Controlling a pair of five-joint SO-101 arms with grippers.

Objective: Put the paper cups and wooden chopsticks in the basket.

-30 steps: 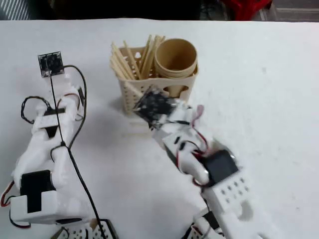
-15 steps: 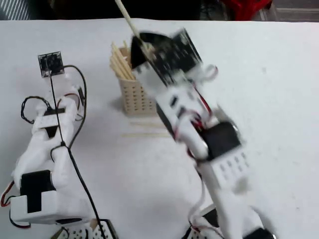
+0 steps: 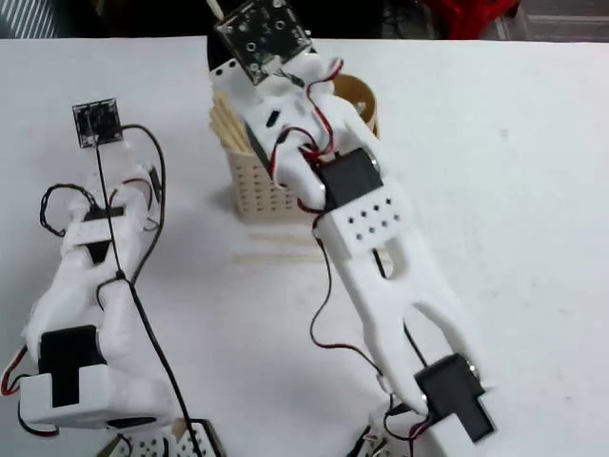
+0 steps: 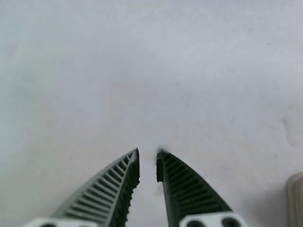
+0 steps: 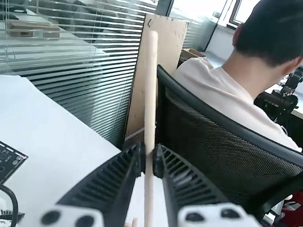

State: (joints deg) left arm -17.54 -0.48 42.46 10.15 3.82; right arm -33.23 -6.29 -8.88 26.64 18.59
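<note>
A perforated cream basket (image 3: pixel 257 186) stands at the back middle of the table, with several wooden chopsticks (image 3: pixel 228 124) leaning in it and a paper cup (image 3: pixel 367 101) whose rim shows behind the arm. My right arm (image 3: pixel 362 219) stretches over the basket. Its gripper (image 5: pixel 149 156) is shut on one chopstick (image 5: pixel 150 94), held upright; the stick's tip (image 3: pixel 217 9) pokes out past the wrist board. Two more chopsticks (image 3: pixel 281 248) lie flat on the table just in front of the basket. My left gripper (image 4: pixel 147 155) hangs over bare table, shut with nothing in it.
My left arm (image 3: pixel 95 286) rests folded at the table's left side. A small circuit board (image 3: pixel 97 121) with a black cable sits on its wrist. The white table (image 3: pixel 514 171) is bare on the right.
My right arm rose from the table in front of the basket with a chopstick in its gripper and swung up and back over the basket. The left arm stayed still.
</note>
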